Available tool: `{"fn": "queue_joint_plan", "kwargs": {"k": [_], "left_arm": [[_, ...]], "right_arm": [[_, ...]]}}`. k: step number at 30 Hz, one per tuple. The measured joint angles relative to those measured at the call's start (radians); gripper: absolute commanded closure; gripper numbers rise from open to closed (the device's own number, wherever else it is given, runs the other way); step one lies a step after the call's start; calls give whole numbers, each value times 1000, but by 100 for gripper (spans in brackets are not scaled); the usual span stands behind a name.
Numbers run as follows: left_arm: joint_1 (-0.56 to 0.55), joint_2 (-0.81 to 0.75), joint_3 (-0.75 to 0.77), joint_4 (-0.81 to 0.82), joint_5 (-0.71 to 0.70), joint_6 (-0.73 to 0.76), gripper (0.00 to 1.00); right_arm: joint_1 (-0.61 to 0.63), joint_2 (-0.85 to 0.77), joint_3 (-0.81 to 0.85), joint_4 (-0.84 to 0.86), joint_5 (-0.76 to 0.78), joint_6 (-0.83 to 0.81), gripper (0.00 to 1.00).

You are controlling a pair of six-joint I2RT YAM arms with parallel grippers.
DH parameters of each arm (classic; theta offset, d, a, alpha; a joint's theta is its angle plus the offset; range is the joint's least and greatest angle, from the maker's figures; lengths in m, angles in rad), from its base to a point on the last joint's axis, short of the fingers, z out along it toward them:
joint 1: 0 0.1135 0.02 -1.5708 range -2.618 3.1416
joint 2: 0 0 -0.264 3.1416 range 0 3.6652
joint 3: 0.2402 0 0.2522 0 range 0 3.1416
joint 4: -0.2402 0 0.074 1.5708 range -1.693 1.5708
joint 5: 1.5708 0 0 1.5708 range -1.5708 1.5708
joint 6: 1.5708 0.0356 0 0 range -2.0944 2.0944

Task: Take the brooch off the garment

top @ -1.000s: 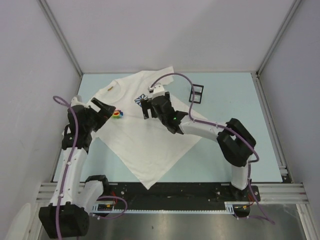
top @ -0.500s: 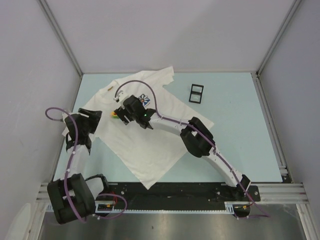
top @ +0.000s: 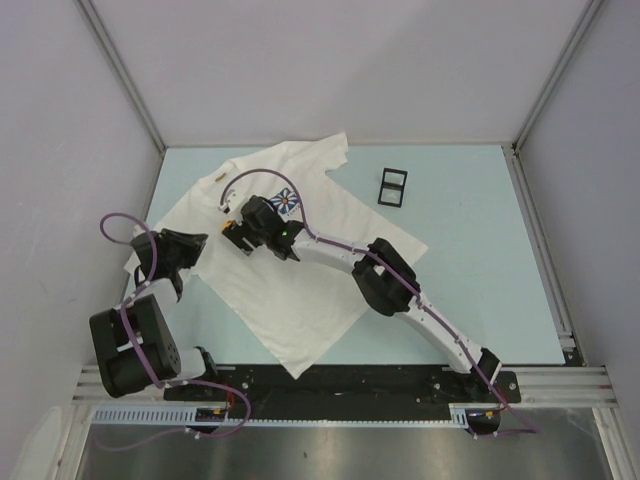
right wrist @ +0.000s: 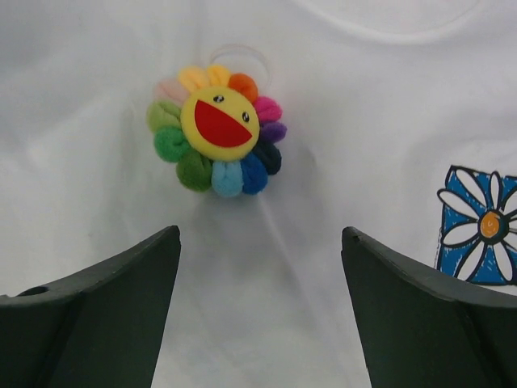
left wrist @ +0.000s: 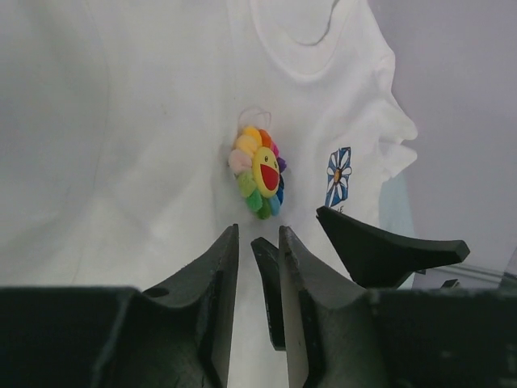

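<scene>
Plush rainbow-petal brooch, round yellow face, on smooth white T-shirt. Black right claw wide apart near it; left claw only a narrow slit apart, empty.

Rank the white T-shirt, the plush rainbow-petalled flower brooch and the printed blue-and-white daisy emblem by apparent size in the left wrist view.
Largest: white T-shirt, filling most of the view.
Then: plush rainbow-petalled flower brooch.
Smallest: printed blue-and-white daisy emblem, beside it on the shirt.
</scene>
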Motion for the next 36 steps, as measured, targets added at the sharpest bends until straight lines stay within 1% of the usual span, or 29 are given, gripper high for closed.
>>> {"fn": "queue_joint_plan", "kwargs": {"k": [5, 6, 11, 17, 22, 24, 25, 30, 34, 36], "left_arm": [[0, 22, 0, 15, 0, 2, 69], [0, 25, 0, 18, 1, 2, 67], [0, 30, -4, 27, 5, 1, 59], [0, 30, -4, 29, 8, 2, 57], [0, 30, -10, 35, 13, 1, 55], [0, 28, -13, 37, 13, 1, 54], [0, 28, -13, 37, 13, 2, 54], [0, 12, -21, 43, 12, 1, 53], [-3, 11, -23, 44, 12, 1, 54], [-4, 11, -23, 45, 12, 1, 54]], "right_arm": [[8, 68, 136, -13, -8, -9, 14], [11, 77, 153, -12, -8, -11, 14], [33, 89, 169, -10, -12, -21, 19], [53, 141, 222, -3, -13, -35, 25], [60, 169, 231, 7, 13, -41, 35], [60, 175, 237, 20, 36, -41, 37], [60, 179, 239, 23, 45, -42, 41], [58, 195, 254, 42, 77, -40, 49], [57, 195, 261, 44, 97, -39, 61], [56, 195, 263, 50, 105, -35, 62]]}}
